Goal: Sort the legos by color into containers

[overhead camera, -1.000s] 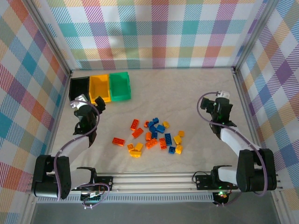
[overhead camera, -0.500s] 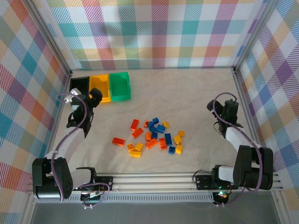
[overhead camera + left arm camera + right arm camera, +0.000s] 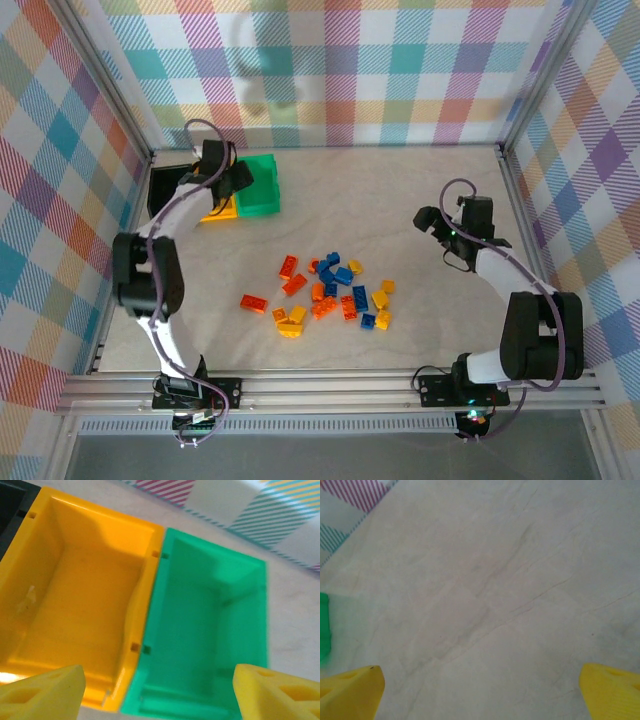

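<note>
At the table's far left corner, the left gripper [image 3: 228, 182] hangs over the containers [image 3: 262, 190], its yellow fingers [image 3: 42, 692] spread wide with nothing between them. The left wrist view looks down into the yellow bin [image 3: 75, 595] and the green bin [image 3: 205, 630], no brick visible in either, with the black bin [image 3: 12, 500] at the edge.

The legos [image 3: 330, 290] lie loose at mid-table, well apart from the bins, red-orange, blue and yellow mixed, with one red-orange brick [image 3: 253, 302] a little to the left. They are likely light, rigid and smooth-sided, best pinched across two flat side walls, one brick at a time, since neighbours touch.

The right gripper [image 3: 428, 222] hovers with jaws apart over bare table [image 3: 480, 605]. No brand, label or writing is legible.
</note>
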